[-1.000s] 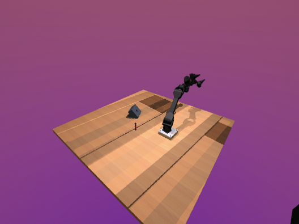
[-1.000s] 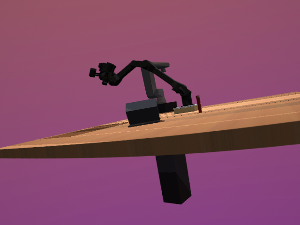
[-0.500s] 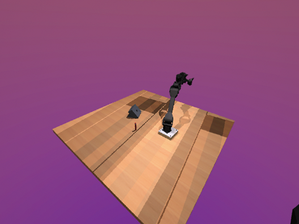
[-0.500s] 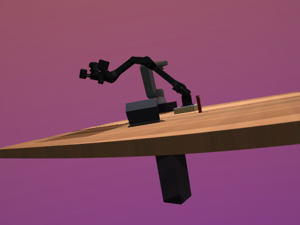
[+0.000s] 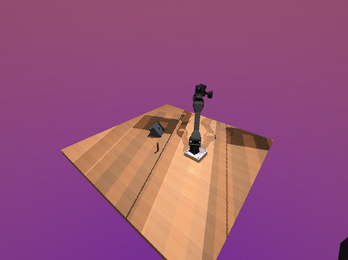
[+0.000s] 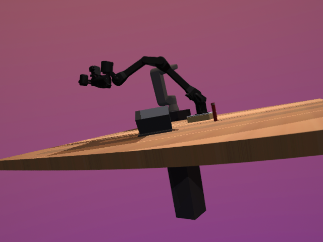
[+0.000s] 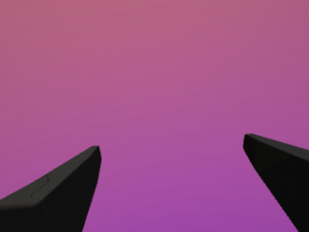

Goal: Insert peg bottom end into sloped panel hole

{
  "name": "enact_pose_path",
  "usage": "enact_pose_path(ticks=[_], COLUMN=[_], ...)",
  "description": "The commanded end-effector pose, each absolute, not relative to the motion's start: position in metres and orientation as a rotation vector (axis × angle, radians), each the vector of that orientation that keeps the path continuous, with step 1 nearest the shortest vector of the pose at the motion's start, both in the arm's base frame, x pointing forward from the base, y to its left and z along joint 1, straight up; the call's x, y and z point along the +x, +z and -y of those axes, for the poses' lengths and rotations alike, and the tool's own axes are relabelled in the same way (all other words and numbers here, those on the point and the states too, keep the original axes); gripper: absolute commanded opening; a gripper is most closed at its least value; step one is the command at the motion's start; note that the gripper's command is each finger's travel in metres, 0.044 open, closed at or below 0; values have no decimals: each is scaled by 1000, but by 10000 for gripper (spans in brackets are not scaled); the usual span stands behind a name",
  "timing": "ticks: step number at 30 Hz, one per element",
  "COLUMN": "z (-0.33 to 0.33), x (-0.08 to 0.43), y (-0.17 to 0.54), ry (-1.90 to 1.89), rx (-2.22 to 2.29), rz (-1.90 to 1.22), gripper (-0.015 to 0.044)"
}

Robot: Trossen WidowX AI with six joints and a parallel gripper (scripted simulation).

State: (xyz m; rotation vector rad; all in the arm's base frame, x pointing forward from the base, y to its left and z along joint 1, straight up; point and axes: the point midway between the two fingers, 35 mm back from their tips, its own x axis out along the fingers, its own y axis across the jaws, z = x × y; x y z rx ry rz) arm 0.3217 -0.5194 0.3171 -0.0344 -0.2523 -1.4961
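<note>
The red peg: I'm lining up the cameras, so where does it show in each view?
Top: the peg stands left of centre, just below the sloped panel.
Exterior: the peg stands right of centre, to the panel's right.
Wrist: not in it; only the open fingers against the background.
Shared landmark: the panel.

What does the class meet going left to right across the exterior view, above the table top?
Open tool held high → dark sloped panel → pale base plate → upright red peg.
</note>
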Motion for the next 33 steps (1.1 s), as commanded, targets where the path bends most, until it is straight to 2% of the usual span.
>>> enact_pose_path(ticks=[1,14,33], z=[500,430,308], x=[349,423,495], y=[308,282,244], ry=[-1426,-1231,-945], rx=[-7,53,110], rz=[203,42,-191], gripper=[440,440,440])
